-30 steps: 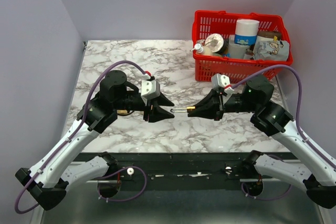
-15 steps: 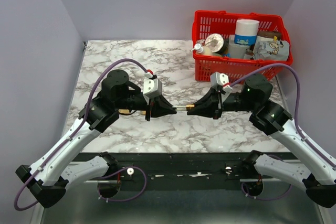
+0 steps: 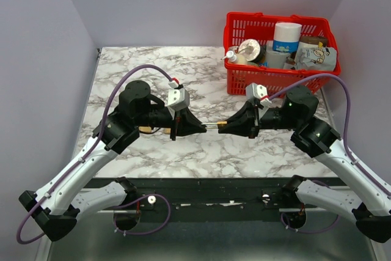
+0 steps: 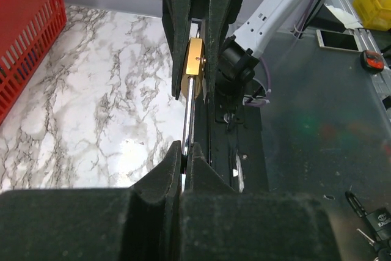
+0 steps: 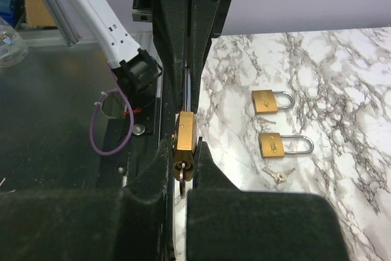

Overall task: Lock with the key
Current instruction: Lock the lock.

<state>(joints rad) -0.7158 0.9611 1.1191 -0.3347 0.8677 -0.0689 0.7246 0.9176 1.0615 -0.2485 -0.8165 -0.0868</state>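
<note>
Brass padlock (image 5: 184, 136) held in mid-air above the marble table (image 3: 183, 71), between the two arms. Right gripper (image 5: 183, 150) pinches the lock body, key (image 5: 182, 183) at its underside; left gripper (image 4: 185, 150) is pressed together on the steel shackle (image 4: 190, 111). Two spare padlocks (image 5: 272, 100) lie on the table; red basket (image 3: 278, 80) at far right

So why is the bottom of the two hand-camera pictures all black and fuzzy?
Left wrist: the left fingers sit too close, so they blur; a white glare spot shines on the marble table. Right wrist: same dark blur on the right fingers, while the brass padlock looks sharp.
</note>
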